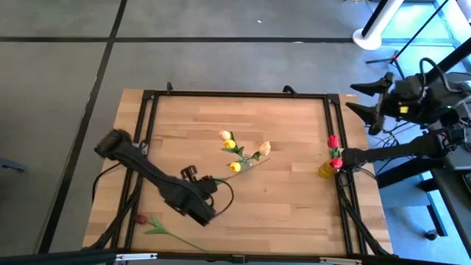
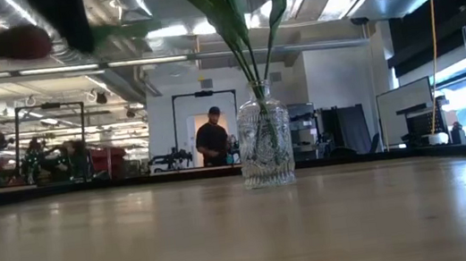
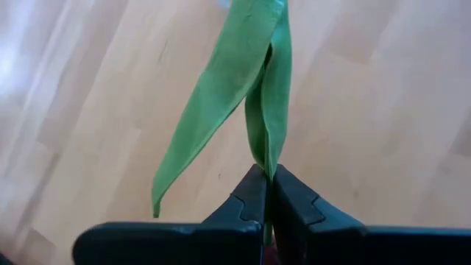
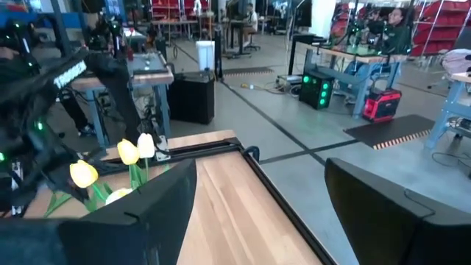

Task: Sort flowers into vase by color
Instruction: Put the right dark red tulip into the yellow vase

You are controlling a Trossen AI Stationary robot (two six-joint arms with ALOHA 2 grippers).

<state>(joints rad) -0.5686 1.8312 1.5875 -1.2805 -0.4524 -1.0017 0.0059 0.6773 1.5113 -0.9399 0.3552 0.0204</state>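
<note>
The left pincer (image 3: 268, 193) is pinching a dark red flower (image 1: 141, 218) by its thin stem, low over the table (image 1: 294, 206). The stem could be slipping out. The right pincer (image 4: 254, 213) is waiting wide open, holding nothing.

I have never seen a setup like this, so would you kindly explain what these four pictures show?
Two dark robot arms work at a wooden table. One picture looks straight down, one level across the tabletop, and one comes from each wrist. A clear vase mid-table holds yellow tulips. Red tulips stand at the table's right edge. The left pincer is shut on a green stem, apparently of a dark red tulip; another lies near the front-left corner. The right pincer waits open, off the table's right side.
</note>
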